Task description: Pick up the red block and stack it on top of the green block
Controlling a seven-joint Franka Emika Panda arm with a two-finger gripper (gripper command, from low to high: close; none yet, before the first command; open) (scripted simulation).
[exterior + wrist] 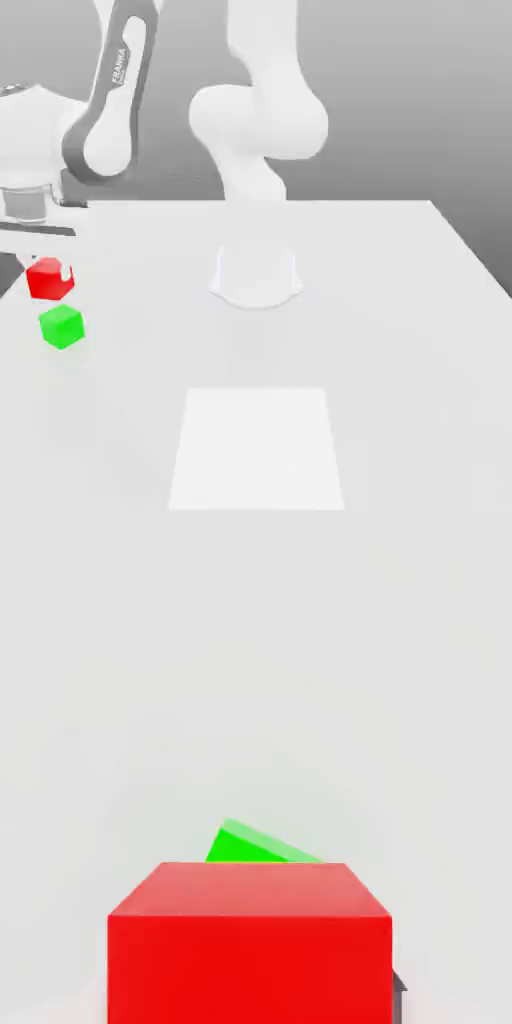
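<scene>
At the exterior view's left, the red block (47,280) hangs off the table in my gripper (48,270), which is shut on it. The green block (62,327) rests on the table just below and slightly in front of the red one, with a small gap between them. In the hand view the red block (250,942) looms large and close, and a slice of the green block (252,845) peeks out beyond its top edge. A dark sliver of one finger (398,990) shows beside the red block.
The arm's white base (256,275) stands mid-table, with its links rising behind it. A lighter square patch (258,448) lies on the white table (400,300) near the front. The table's left edge runs close to the two blocks.
</scene>
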